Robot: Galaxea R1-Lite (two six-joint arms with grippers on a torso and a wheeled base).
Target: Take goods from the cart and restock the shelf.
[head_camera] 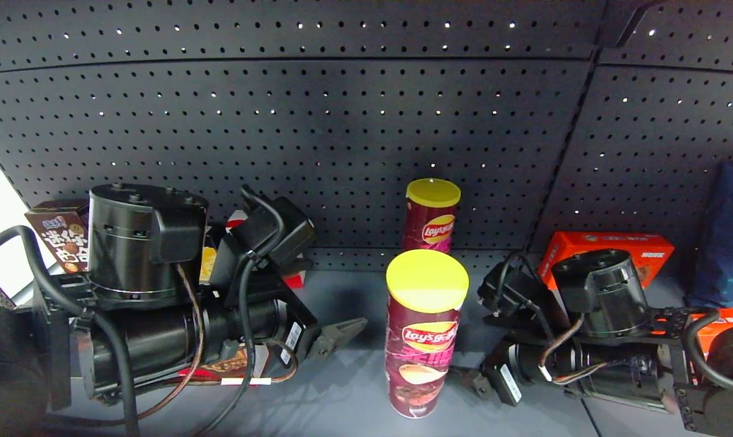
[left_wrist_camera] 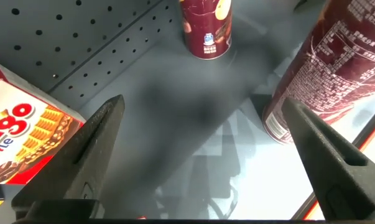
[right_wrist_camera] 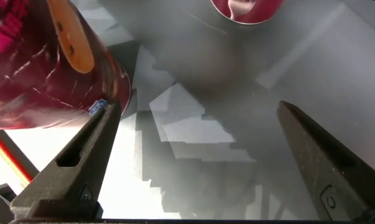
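Observation:
Two maroon chip cans with yellow lids stand upright on the grey shelf. The front can is near the shelf's front edge, and the back can stands by the pegboard wall. My left gripper lies low on the shelf, left of the front can, open and holding nothing. In the left wrist view, this gripper has the front can just beyond one finger and the back can farther off. My right gripper is open and empty, right of the front can, one fingertip close to its base.
An orange box and a blue bag sit on the shelf at the right. A brown snack box stands at the far left. A red and white biscuit box is behind my left arm. Bare shelf lies between the cans.

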